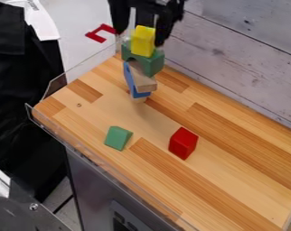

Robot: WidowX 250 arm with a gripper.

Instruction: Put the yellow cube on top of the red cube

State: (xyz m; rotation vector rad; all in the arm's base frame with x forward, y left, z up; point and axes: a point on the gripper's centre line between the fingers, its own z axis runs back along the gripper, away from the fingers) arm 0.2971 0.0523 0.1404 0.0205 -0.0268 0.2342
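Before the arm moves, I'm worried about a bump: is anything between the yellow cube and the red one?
Nothing visible stands between the yellow cube and the red cube. The stack is under the yellow one, and the loose green block lies to one side.

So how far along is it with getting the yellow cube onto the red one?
Early, it seems. The gripper is at the yellow cube, above the green arch block; whether it has hold is unclear. The red cube stands apart, its top bare, so carrying and placing look left.
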